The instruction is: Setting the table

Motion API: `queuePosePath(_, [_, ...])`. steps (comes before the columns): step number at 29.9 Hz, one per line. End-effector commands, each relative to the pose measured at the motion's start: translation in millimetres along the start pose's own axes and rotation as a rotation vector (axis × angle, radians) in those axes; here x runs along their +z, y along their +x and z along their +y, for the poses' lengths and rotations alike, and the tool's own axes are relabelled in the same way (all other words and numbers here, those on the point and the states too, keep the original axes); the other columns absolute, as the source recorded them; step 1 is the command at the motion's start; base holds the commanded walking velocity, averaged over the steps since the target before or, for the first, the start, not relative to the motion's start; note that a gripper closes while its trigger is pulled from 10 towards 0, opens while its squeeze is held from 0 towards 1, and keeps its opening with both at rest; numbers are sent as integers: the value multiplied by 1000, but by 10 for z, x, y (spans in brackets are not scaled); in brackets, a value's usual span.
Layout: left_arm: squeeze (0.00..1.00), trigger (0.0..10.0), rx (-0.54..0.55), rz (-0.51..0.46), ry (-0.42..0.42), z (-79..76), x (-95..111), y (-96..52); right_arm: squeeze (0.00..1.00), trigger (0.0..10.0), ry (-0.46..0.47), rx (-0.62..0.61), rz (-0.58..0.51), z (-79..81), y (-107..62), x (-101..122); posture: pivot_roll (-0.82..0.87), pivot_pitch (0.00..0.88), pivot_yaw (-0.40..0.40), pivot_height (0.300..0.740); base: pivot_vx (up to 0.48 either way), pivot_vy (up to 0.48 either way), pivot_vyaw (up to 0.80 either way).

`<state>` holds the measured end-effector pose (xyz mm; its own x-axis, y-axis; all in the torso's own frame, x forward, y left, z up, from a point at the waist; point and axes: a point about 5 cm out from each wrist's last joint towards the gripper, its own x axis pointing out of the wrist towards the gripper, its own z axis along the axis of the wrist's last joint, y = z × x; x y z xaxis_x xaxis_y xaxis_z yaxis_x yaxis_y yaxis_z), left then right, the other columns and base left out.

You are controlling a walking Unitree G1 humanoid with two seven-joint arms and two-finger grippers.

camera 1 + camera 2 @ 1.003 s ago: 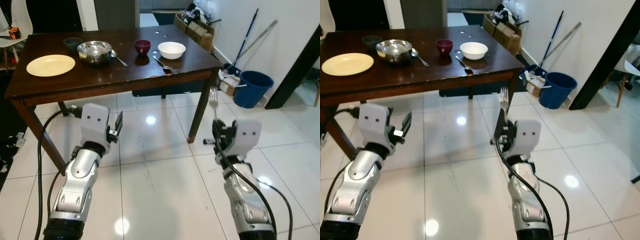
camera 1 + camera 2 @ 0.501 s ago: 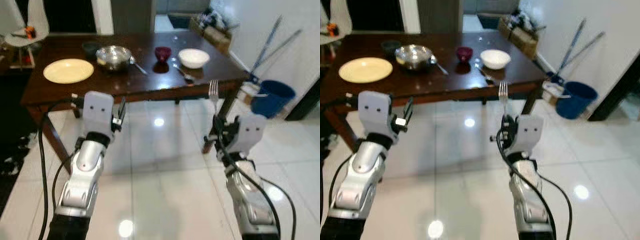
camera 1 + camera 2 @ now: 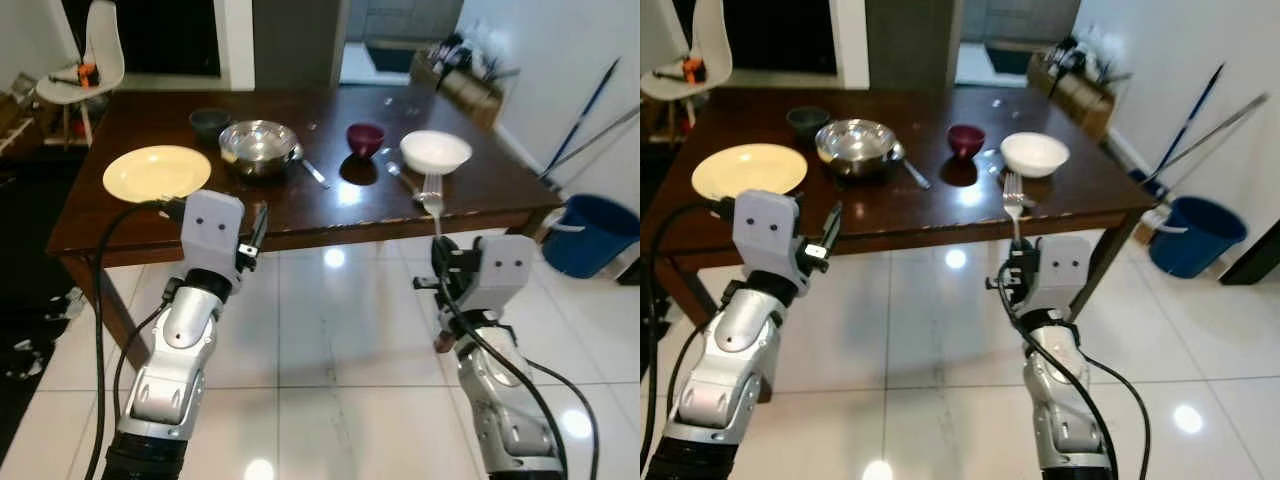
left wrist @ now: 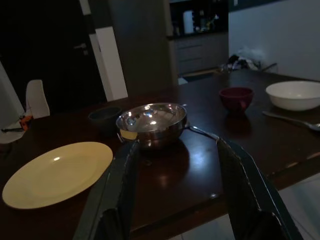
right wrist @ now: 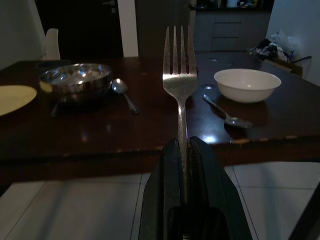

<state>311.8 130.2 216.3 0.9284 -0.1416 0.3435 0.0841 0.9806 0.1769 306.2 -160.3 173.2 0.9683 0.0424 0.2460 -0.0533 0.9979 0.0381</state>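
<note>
- Since a second ago the whole view has drawn in on the table: its near edge now sits just past both grippers where before there was a wide stretch of floor between. That is the robot walking up, not the dishes moving. The fork has stayed about level in the right gripper all the while.
- I judge this the carry stage nearly done; the fork is within reach of the table but not yet laid.
- The fork's handle is pinched between the right gripper's two black fingers, closed narrow on it, tines pointing forward and reaching well out beyond the fingertips. It is held off the table, in front of the near edge toward the right corner.
- Beyond it lie a spoon and the white bowl near the right edge, a maroon cup and steel bowl mid-table, and the yellow plate toward the left edge.
- The left gripper hangs before the near edge, fingers spread wide, holding nothing.
</note>
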Motion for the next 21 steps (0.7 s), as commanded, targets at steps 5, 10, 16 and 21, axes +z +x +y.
queuePosePath(5, [0, 10000, -56, 52, -16, -107, -66, -40, 0, 10000, -20, -23, 29, -70, -37, -40, -64, 42, 46, 740, 124, 0, 0])
queuePosePath(10, [0, 10000, -82, 65, -63, -141, -64, -54, 0, 10000, -19, -22, 36, -58, -52, -58, -63, 46, 47, 740, 0, 0, 0])
queuePosePath(16, [0, 10000, -87, 82, -66, -147, -76, -54, 0, 10000, -19, -21, 43, -52, -63, -72, -63, 50, 48, 740, 0, 0, 0])
queuePosePath(21, [0, 10000, -93, 100, -59, -151, -92, -54, 0, 10000, -18, -20, 50, -45, -77, -84, -62, 52, 47, 740, 0, 0, 0])
